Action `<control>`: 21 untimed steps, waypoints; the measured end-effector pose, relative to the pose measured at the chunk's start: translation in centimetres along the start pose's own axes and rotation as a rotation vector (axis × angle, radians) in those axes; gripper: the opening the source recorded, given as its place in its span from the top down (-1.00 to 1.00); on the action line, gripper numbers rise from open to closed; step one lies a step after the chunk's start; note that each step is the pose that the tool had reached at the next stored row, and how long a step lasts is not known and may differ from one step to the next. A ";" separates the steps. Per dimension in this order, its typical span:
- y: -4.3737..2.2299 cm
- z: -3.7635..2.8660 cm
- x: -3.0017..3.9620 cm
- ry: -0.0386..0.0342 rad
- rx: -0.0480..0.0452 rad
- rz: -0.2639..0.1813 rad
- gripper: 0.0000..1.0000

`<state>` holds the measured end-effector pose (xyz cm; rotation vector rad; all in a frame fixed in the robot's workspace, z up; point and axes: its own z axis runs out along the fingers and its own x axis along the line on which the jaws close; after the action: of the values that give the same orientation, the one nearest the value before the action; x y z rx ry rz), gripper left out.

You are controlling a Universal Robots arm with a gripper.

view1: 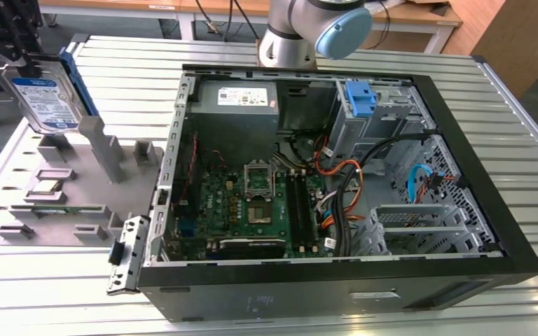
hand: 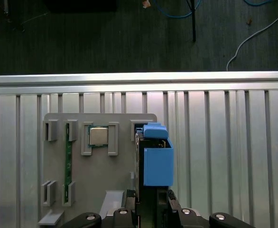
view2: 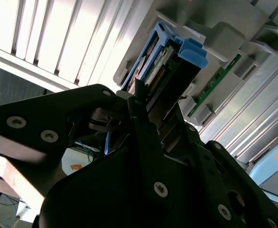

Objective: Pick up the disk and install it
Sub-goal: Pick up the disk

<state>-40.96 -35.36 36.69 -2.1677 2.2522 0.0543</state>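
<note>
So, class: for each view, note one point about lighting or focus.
Exterior view: even light on the silver rectangular disk in its blue plastic carrier. Second wrist view: glare whitens the ribbed metal table; the black gripper is dark and soft. First wrist view: bright band along the table's edge, dark floor.

Slatted metal table (view1: 54, 302) carries open computer case (view1: 344, 295) and, just beside it, grey parts holder (view1: 90, 197).

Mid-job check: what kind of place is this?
Likely a robotics lab bench for PC assembly: an opened desktop computer case on a slatted metal table, a grey parts fixture, the pincer gripping the disk.
</note>
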 end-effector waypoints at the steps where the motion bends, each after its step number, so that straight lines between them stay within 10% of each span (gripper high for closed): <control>1: 0.00 -0.02 0.00 0.0000 0.0000 0.000 0.31; 21: 0.01 -0.47 -0.02 0.0000 0.0001 0.000 0.31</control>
<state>-40.96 -35.36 37.16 -2.1677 2.2522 0.0543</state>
